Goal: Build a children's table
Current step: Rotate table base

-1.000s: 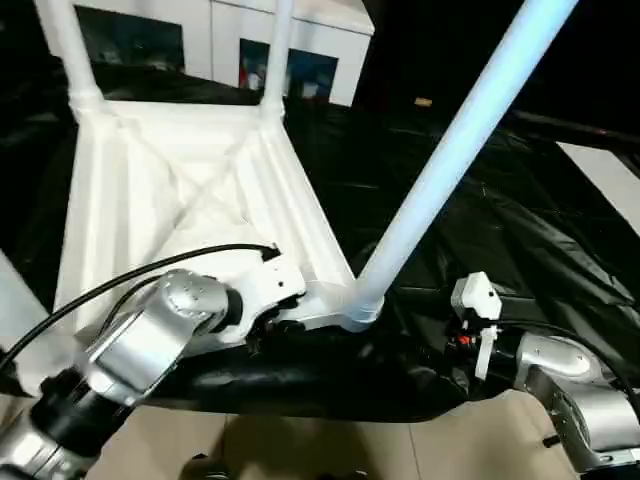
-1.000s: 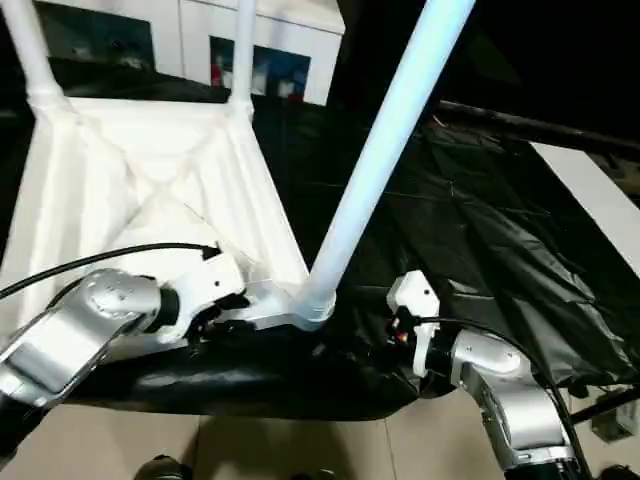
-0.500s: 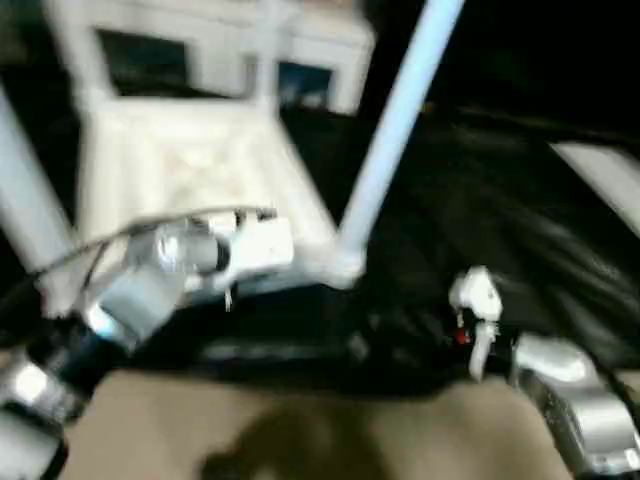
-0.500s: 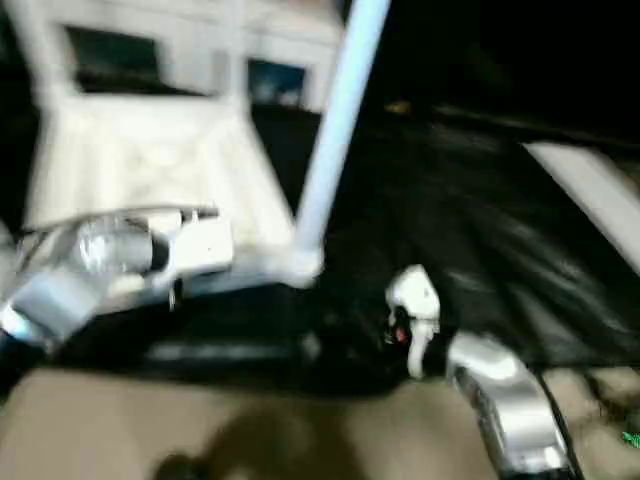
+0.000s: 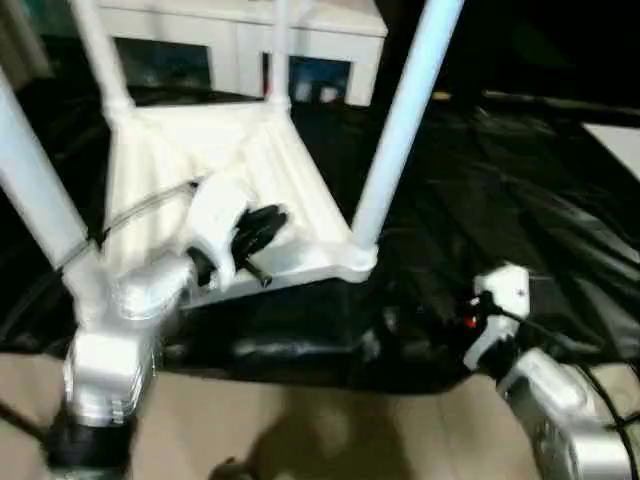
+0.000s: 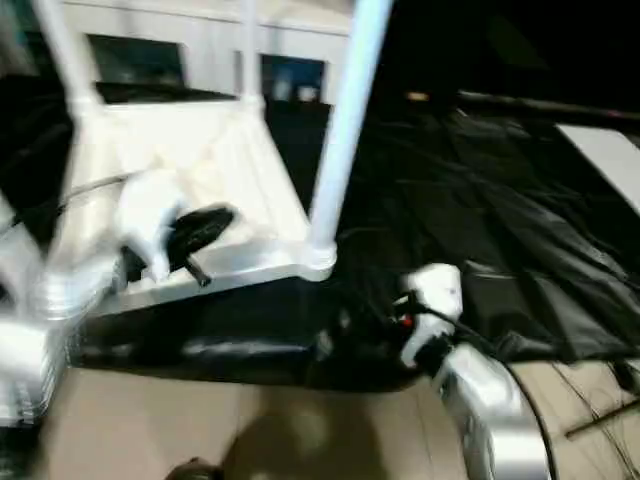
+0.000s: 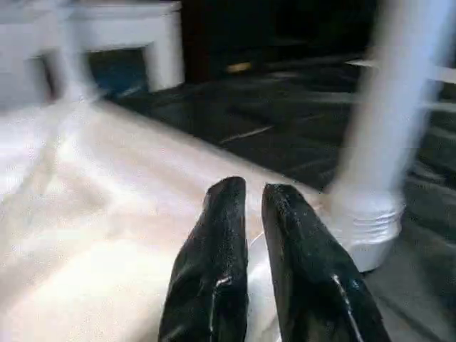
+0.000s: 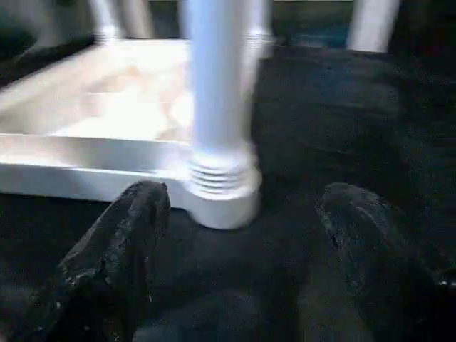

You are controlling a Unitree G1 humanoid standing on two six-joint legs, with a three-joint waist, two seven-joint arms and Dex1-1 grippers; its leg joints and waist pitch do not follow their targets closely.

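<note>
The children's table lies upside down on the black sheet, its ribbed white underside (image 5: pixel 190 150) facing up. Four white legs stand in the corner sockets: two far ones (image 5: pixel 97 55), a near left one (image 5: pixel 35 190) and a near right one (image 5: pixel 405 120). My left gripper (image 5: pixel 262 226) hovers just over the underside close to the near edge, its fingers (image 7: pixel 221 235) shut with nothing between them. My right gripper (image 8: pixel 242 192) is open low over the sheet, facing the near right corner socket (image 8: pixel 221 189) from a short way off without touching it.
A white cabinet with glass doors (image 5: pixel 240 40) stands behind the table. The crinkled black sheet (image 5: pixel 520 200) covers the work surface, with beige floor (image 5: pixel 300 430) in front of it. A white board (image 5: pixel 618 140) lies at the far right.
My left gripper has come off the table's near edge by the corner socket, risen over the underside and closed its fingers. The camera has shifted, bringing the near left leg into view. The right gripper has turned.
</note>
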